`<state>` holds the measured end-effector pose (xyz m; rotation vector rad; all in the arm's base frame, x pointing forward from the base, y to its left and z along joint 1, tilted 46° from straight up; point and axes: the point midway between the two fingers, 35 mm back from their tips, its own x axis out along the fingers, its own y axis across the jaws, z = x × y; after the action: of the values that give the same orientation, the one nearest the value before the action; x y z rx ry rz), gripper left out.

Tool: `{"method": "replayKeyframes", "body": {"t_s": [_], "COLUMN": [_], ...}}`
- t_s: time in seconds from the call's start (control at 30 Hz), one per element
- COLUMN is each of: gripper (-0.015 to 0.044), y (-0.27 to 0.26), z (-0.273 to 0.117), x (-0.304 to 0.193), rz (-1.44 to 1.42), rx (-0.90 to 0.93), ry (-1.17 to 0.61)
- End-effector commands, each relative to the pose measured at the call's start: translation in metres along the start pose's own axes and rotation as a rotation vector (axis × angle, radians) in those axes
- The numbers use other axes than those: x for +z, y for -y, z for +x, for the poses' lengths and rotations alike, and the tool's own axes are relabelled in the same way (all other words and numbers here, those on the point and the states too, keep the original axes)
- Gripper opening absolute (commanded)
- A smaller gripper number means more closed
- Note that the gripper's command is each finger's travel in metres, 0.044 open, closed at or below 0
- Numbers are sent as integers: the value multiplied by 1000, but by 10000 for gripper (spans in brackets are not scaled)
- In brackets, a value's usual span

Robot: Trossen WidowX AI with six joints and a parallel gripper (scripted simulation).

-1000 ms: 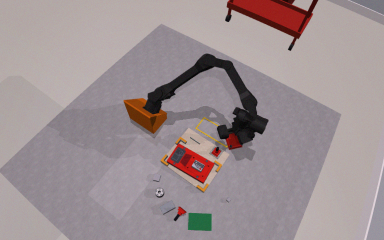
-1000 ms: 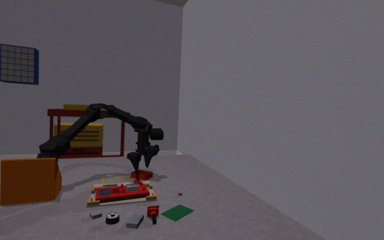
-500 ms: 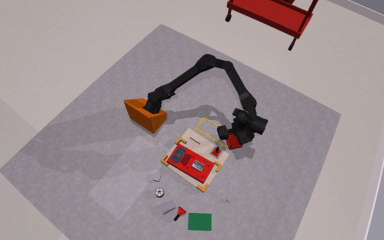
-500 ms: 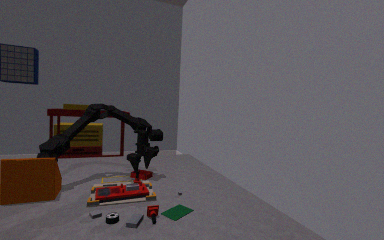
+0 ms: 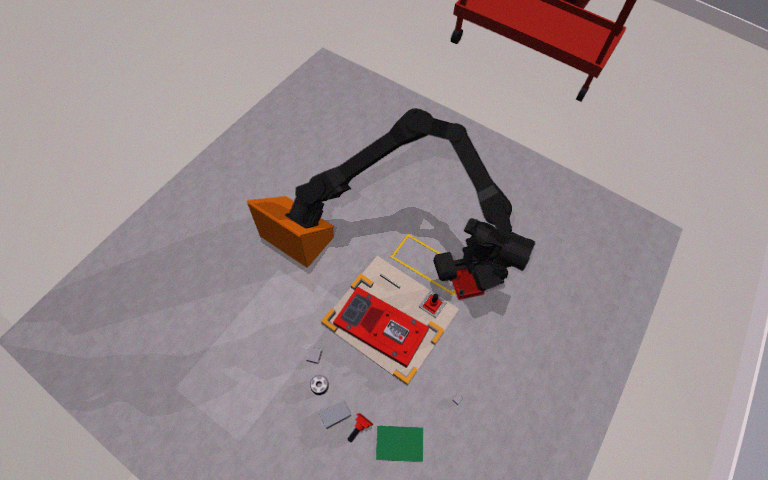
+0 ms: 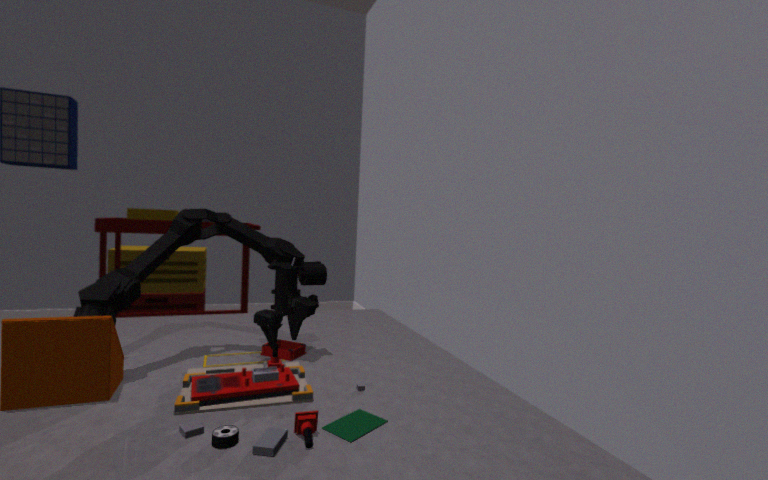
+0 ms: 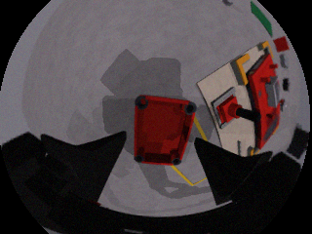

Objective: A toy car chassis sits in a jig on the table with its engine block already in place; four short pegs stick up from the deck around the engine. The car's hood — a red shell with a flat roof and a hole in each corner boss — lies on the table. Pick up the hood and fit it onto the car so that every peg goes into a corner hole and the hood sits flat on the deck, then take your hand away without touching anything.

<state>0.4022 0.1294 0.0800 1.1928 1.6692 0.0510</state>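
The red hood (image 5: 469, 286) (image 6: 284, 352) (image 7: 163, 119) lies on the table by the end of the yellow outline, a dark boss at each corner in the wrist view. It looks hollow from above. My gripper (image 5: 465, 272) (image 6: 284, 346) (image 7: 162, 138) is wide open above it, one finger to each side in the wrist view; nothing is held. Any contact is unclear. The red chassis (image 5: 370, 320) (image 6: 232, 382) (image 7: 259, 78) sits in the jig (image 5: 378, 267) (image 7: 212, 85), with the grey engine block (image 5: 395, 331) (image 6: 265, 374) on its deck. Thin pegs stand around the block.
A red piece with a black post (image 5: 433, 302) (image 7: 227, 109) stands on the jig board near the hood. The yellow outline (image 5: 419, 273) lies behind the jig. A wheel (image 5: 316, 382) (image 6: 225, 436), a grey block (image 5: 335, 414) and a green sheet (image 5: 399, 443) (image 6: 355, 425) lie in front.
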Motion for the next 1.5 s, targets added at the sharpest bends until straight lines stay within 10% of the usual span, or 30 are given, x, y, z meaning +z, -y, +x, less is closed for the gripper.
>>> {"method": "replayKeyframes", "body": {"t_s": [0.0,0.6,1.47], "gripper": [440,440,0], "y": [0,0,0], "z": [3,12,-3], "x": [1,0,0], "rz": [7,7,1], "rx": [1,1,1], "ry": [-1,-2,-1]}}
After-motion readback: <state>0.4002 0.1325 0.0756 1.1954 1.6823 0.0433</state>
